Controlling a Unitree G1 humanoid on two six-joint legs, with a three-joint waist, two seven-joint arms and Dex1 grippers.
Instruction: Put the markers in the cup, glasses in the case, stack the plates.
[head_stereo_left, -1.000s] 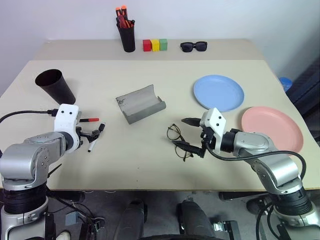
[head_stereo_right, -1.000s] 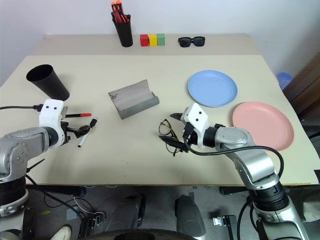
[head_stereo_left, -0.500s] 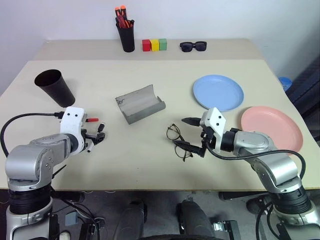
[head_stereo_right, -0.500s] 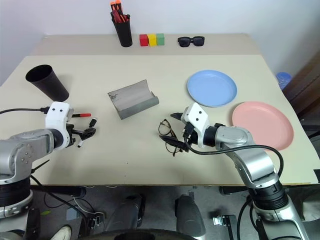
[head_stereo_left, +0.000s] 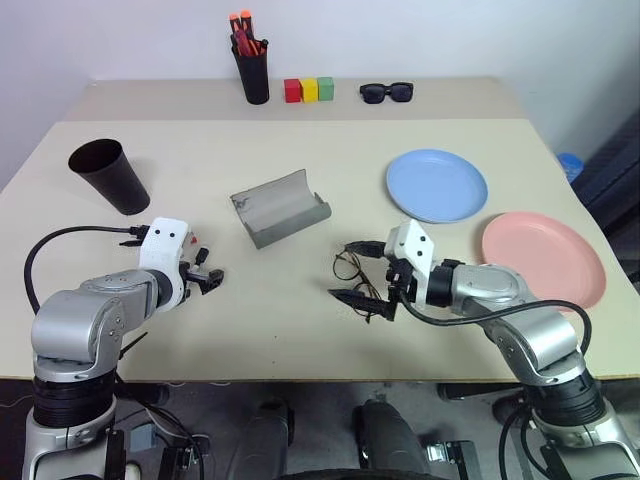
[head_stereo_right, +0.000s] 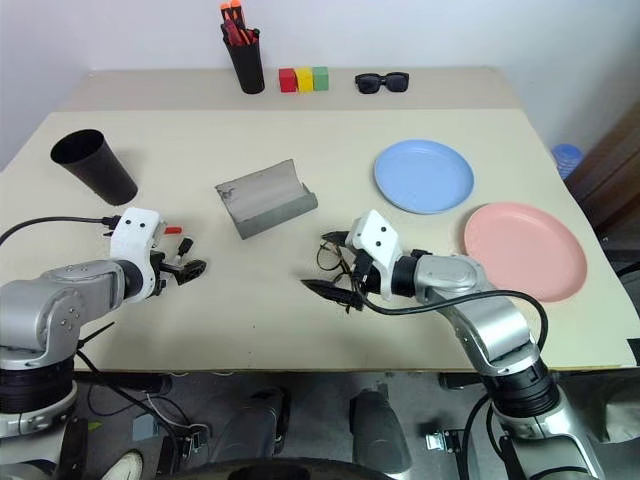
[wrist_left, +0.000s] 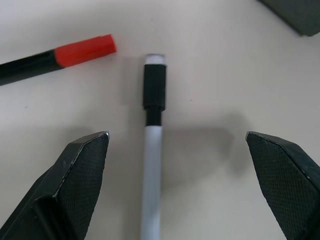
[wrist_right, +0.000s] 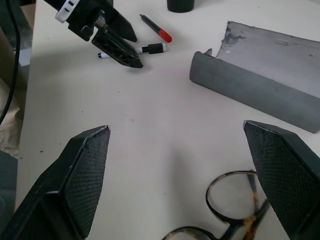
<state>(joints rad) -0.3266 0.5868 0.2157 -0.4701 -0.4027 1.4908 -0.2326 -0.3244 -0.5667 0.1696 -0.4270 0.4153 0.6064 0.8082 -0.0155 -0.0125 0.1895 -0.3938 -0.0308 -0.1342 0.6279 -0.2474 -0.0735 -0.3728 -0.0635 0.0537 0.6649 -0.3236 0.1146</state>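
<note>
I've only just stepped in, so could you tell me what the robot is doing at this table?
It is tidying up, and nothing is put away yet. The left claw is open over the white marker, beside the black marker; the cup stands apart. The right claw is open at the glasses, near the open case. The blue plate and pink plate lie side by side, unstacked.

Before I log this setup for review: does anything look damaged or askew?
The grey hard-shell glasses case lies open at a slant mid-table, and one corner of its pale inner side shows dark scuffs. Nothing is spilled.
</note>
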